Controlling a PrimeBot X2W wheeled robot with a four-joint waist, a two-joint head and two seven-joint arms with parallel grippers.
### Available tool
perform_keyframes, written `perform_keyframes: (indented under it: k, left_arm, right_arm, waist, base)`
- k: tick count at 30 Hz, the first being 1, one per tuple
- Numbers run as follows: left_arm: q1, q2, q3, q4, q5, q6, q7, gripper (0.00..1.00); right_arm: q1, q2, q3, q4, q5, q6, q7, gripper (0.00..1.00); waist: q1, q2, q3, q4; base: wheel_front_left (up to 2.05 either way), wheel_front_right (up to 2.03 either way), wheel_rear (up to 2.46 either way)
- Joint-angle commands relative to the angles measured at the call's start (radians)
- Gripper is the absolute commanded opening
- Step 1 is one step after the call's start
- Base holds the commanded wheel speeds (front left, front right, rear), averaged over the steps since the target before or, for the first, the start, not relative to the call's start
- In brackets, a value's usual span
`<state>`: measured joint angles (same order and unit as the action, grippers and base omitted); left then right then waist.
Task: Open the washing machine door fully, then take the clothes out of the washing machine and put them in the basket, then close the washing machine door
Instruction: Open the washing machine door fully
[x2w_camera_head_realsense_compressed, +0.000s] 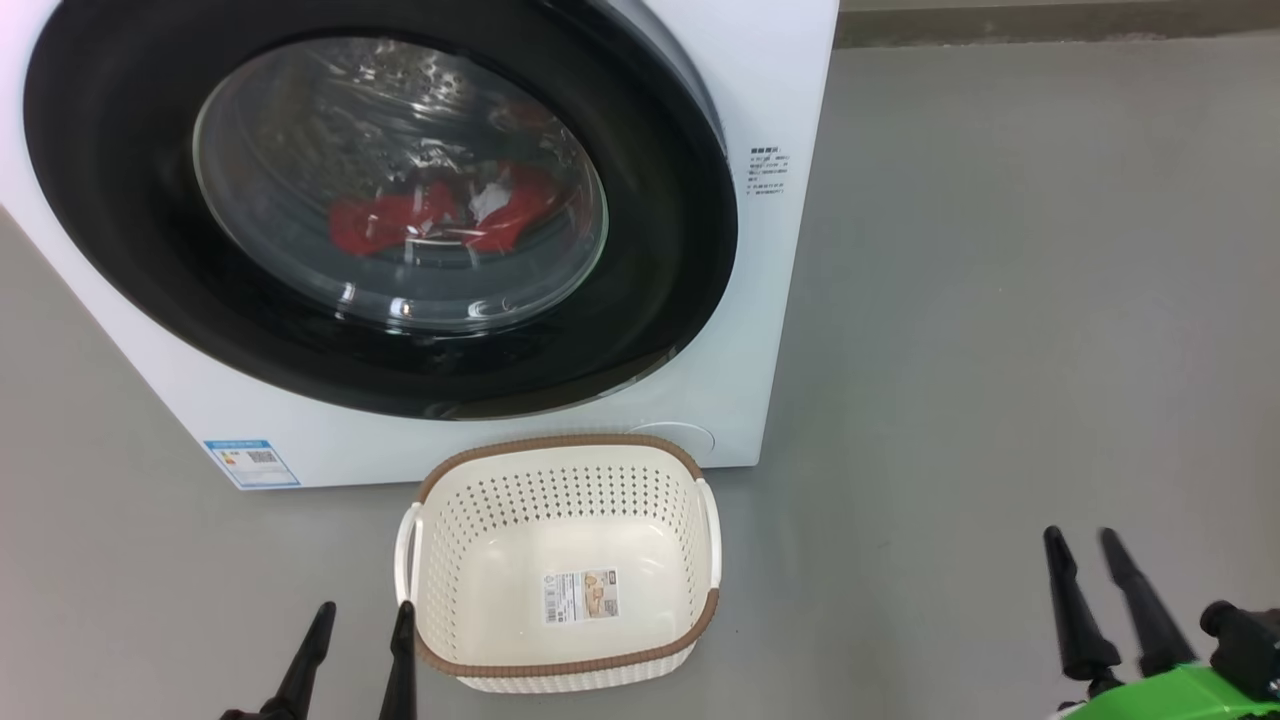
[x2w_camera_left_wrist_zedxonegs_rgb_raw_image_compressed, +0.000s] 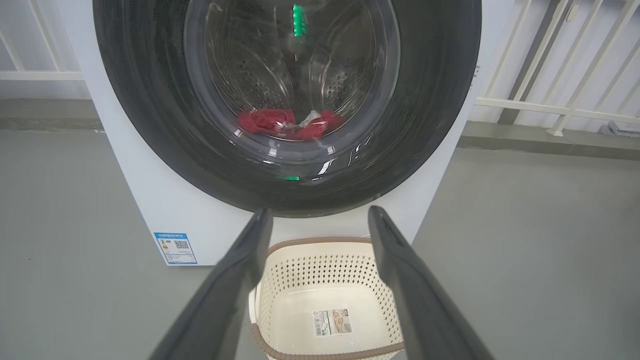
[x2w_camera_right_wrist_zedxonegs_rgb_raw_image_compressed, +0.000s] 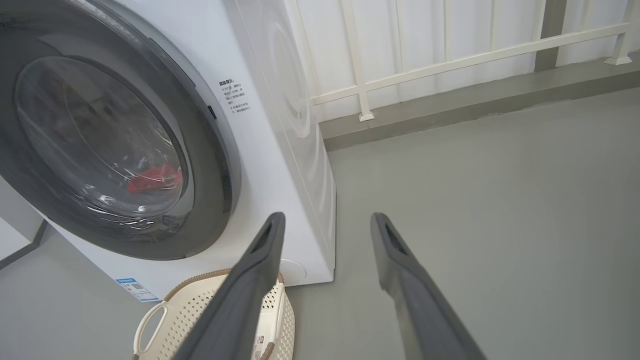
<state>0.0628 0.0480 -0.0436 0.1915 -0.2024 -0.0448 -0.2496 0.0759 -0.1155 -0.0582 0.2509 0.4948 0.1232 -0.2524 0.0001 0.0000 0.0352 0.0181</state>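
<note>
Though parked close before the washing machine (x2w_camera_head_realsense_compressed: 780, 100), gripped nothing: held the left hand (x2w_camera_head_realsense_compressed: 365, 607) spread wide and empty just beside the basket (x2w_camera_head_realsense_compressed: 560, 440), and the right hand (x2w_camera_head_realsense_compressed: 1078, 532) likewise parted and empty, well off to the side over the floor (x2w_camera_head_realsense_compressed: 1000, 300). Found the washing machine door (x2w_camera_head_realsense_compressed: 130, 250) seemingly shut, though could not tell the latch from these views. Spotted the clothes (x2w_camera_head_realsense_compressed: 400, 225) lying low inside, seen through the door. Judged the hazards thus: could swing the door's lower rim over the basket, set just before the machine's foot, and knock or shove it aside; could slip off the glossy rim mid-pull; could drop trailing red fabric short of the basket.
</note>
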Motion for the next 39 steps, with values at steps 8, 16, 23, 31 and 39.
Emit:
perform_keyframes:
  k: [8, 16, 23, 31, 39]
  left_arm:
    - [-0.053, 0.002, 0.015, -0.027, -0.005, 0.006, -0.012, 1.00]
    - [-0.085, 0.002, -0.001, -0.028, -0.008, 0.006, -0.012, 1.00]
    - [-0.118, 0.002, -0.016, -0.027, -0.003, 0.001, -0.012, 1.00]
    - [-0.157, 0.002, -0.036, -0.023, 0.001, -0.008, -0.012, 1.00]
    - [-0.184, 0.002, -0.058, -0.017, -0.003, -0.012, -0.012, 1.00]
  right_arm:
    - [-0.153, -0.006, 0.079, -0.035, 0.090, 0.008, -0.009, 0.00]
    - [-0.322, -0.013, 0.140, -0.018, 0.143, 0.008, -0.009, 0.00]
    - [-0.478, -0.043, 0.194, 0.015, 0.198, 0.008, -0.009, 0.00]
    - [-0.656, -0.086, 0.253, 0.058, 0.291, 0.008, -0.009, 0.00]
    - [-0.774, -0.129, 0.298, 0.106, 0.402, 0.008, -0.009, 0.00]
  waist:
    - [0.0000, 0.0000, 0.026, 0.001]
    - [0.0000, 0.0000, 0.065, 0.020]
    - [0.0000, 0.0000, 0.115, 0.047]
    - [0.0000, 0.0000, 0.169, 0.078]
    - [0.0000, 0.0000, 0.206, 0.109]
  base:
    - [0.00, 0.00, 0.00]
    - [0.00, 0.00, 0.00]
    - [0.00, 0.00, 0.00]
    - [0.00, 0.00, 0.00]
    - [0.00, 0.00, 0.00]
